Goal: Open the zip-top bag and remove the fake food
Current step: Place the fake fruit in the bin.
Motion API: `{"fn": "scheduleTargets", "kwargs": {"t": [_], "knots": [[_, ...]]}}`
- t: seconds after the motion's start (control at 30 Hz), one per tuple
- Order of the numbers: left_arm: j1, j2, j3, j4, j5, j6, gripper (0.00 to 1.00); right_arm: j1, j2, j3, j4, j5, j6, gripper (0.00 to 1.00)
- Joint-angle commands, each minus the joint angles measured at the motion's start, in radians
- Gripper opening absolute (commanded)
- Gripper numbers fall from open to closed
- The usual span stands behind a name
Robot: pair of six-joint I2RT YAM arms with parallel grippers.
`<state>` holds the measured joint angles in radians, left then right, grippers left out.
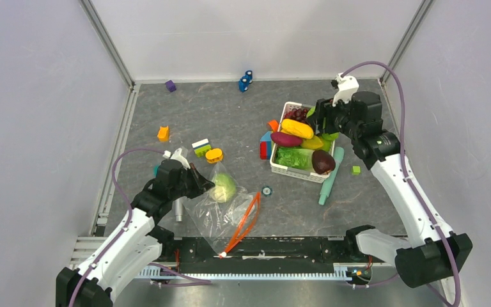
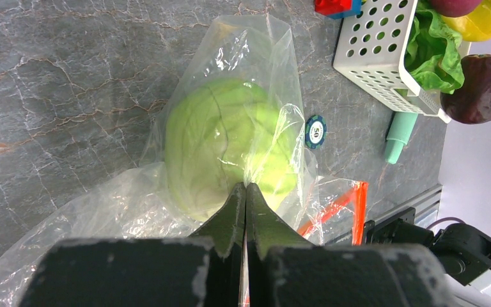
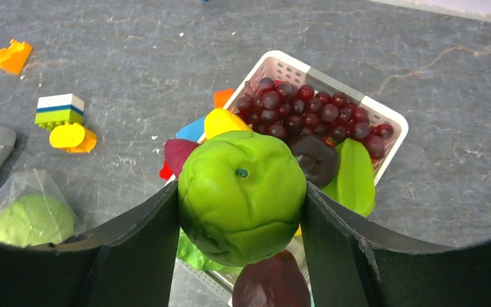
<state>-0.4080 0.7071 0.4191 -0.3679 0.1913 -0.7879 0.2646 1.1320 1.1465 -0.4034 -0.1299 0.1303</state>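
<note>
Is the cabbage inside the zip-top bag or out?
Inside: the zip-top bag's clear crinkled film lies over the cabbage in the left wrist view.

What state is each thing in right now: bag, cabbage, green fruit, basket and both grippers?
zip-top bag: lying on the table, zipper mouth open.
cabbage: inside the bag.
left gripper: shut, pinching the bag film.
right gripper: closed on the round green fruit.
round green fruit: held over the basket.
basket: upright, heaped full.
</note>
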Motion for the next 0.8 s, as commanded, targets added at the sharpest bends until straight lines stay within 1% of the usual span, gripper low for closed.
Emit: {"fn": "scheduleTargets", "kwargs": {"t": [0.0,0.07,0.17,0.27,0.43,0.7,0.77], "knots": [[-0.004,0.011,-0.007,-0.032,0.007,0.047,0.02,-0.005,-0.002,-0.026,-0.048,-0.126,-0.032,0.26],[-0.003,0.019,-0.004,-0.031,0.009,0.05,0.02,-0.006,0.012,-0.047,-0.064,-0.169,-0.052,0.26],[-0.003,0.024,-0.002,-0.031,0.01,0.052,0.02,-0.004,0.034,-0.074,-0.088,-0.272,-0.096,0.26],[-0.003,0.022,-0.004,-0.028,0.011,0.052,0.02,0.0,0.042,-0.101,-0.096,-0.317,-0.117,0.26],[-0.003,0.027,-0.005,-0.027,0.013,0.051,0.02,0.02,0.048,-0.124,-0.085,-0.308,-0.121,0.27],[-0.003,0.019,-0.007,-0.029,0.011,0.046,0.02,0.067,0.084,-0.147,-0.073,-0.191,-0.122,0.28],[-0.004,0.02,-0.006,-0.029,0.011,0.047,0.02,0.079,0.089,-0.15,-0.074,-0.154,-0.121,0.3]]}}
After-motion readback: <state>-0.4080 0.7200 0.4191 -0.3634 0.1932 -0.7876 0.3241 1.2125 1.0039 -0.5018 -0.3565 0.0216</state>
